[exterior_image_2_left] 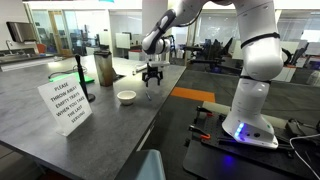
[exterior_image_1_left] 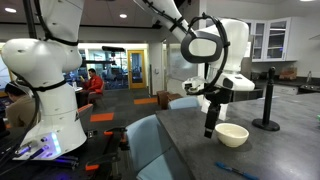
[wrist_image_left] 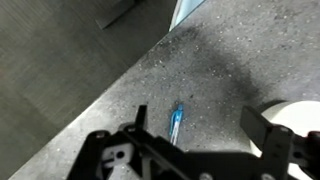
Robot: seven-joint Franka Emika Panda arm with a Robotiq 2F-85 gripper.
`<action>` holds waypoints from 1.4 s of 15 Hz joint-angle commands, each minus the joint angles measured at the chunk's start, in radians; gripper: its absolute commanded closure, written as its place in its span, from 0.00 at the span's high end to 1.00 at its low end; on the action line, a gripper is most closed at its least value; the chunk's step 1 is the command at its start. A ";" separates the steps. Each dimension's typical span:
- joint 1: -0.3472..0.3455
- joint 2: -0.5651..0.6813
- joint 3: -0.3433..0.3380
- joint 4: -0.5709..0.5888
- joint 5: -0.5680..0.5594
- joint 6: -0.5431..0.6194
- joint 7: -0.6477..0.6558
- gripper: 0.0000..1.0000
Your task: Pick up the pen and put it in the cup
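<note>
On the table (exterior_image_2_left: pixel 110 135): we log a grey speckled top; its long edge faces the robot base.
Gripper (wrist_image_left: pixel 195 116): jaws spread wide, nothing held between them. In the wrist view, both fingers (wrist_image_left: pixel 262 132) frame the blue pen on the tabletop.
Gripper height: in both exterior views it hangs pointing down over the table (exterior_image_1_left: pixel 210 126) (exterior_image_2_left: pixel 152 78). The tips do not touch the surface.
Pen (wrist_image_left: pixel 176 122): thin and blue, lying flat on the table. In the wrist view it sits between the open fingers, closer to the one on the picture's left. It lies a short way in from the table edge that runs diagonally across that view.
Cup (exterior_image_2_left: pixel 126 96): low, cream-white and upright, near the robot-side edge of the table. It stands just beside the gripper in an exterior view (exterior_image_1_left: pixel 232 134), and its rim shows at the picture's right edge in the wrist view (wrist_image_left: pixel 300 115). It is apart from the pen.
Black post (exterior_image_2_left: pixel 85 72): upright on a round base, further in from the edge than the cup.
Sign (exterior_image_2_left: pixel 65 105): white printed card, standing toward the table's near corner.
</note>
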 commanded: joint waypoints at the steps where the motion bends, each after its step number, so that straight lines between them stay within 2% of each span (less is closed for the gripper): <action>1: 0.004 0.007 -0.005 0.010 0.002 -0.002 -0.002 1.00; 5: 0.004 0.006 -0.005 0.013 0.002 -0.002 -0.002 1.00; 8: 0.000 0.064 -0.010 0.067 0.008 -0.007 0.018 1.00; 14: -0.026 0.269 -0.010 0.265 0.023 0.021 0.019 1.00; 18: -0.054 0.413 0.002 0.422 0.035 -0.006 0.005 1.00; 19: -0.058 0.440 0.000 0.450 0.033 -0.002 0.007 0.99; 20: -0.061 0.460 -0.001 0.471 0.034 0.002 0.008 0.74; 21: -0.065 0.473 0.000 0.486 0.035 0.002 0.008 0.74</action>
